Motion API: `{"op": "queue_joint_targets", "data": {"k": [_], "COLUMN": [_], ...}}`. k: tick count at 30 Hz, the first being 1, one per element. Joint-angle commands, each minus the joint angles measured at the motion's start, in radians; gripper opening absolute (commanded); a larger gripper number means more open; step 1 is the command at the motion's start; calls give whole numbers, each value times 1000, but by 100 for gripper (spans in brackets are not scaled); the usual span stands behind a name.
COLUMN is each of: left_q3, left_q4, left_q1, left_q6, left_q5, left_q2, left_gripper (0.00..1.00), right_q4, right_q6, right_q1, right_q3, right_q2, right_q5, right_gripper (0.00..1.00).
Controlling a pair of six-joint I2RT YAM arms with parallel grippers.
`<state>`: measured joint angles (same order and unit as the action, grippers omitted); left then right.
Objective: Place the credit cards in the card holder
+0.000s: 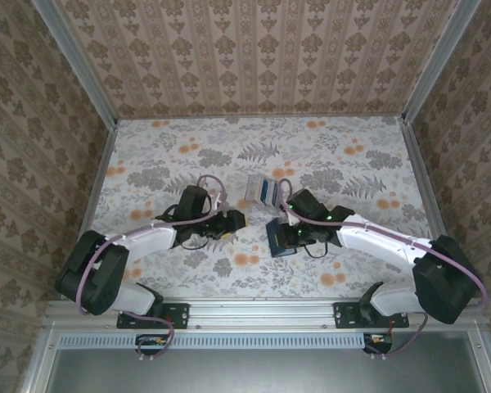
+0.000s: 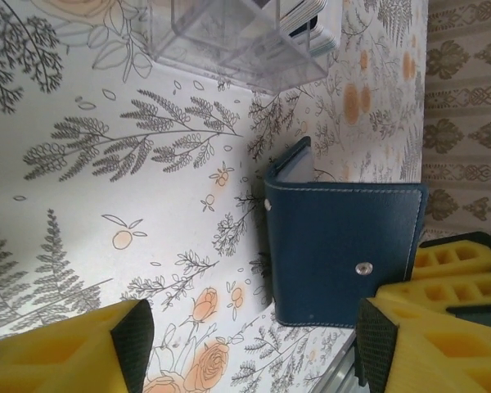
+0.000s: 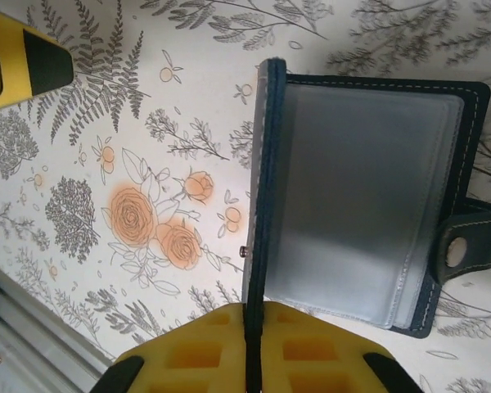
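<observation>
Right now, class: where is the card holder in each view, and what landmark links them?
Top: card holder just right of centre, under the right gripper.
Left wrist: card holder lower right, outer cover facing.
Right wrist: card holder right half, open, clear sleeves showing.
Landmark: cover stud, seen from both wrists.

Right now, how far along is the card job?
Done: the card holder is open. In hand: the right end effector pinches its cover open; the clear sleeves look empty. Still to do: the credit cards sit in the clear stand; the open left end effector holds none.
</observation>
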<state>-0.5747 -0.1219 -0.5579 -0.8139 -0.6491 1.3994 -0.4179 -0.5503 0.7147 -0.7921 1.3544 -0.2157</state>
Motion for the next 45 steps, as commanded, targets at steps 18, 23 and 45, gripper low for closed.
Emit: {"op": "queue_joint_targets", "data": {"k": [18,23,45], "left_q3": [-40,-50,-113], "left_q4": [-1,-44,97], "left_q1": [-39,-50,-56], "left_q6": [18,-10,151], "left_q5": [-25,-49,-125], "left_q2": [151,206,160], "left_gripper": [68,68,92], "right_q4": [137,205,396], "right_q6": [-20,33,53], "right_q1": [193,191,156], "right_q3": [-67,-30,46], "right_q2": [94,61,134], "right_q5": [170,101,85], "right_gripper": [56,54,11]}}
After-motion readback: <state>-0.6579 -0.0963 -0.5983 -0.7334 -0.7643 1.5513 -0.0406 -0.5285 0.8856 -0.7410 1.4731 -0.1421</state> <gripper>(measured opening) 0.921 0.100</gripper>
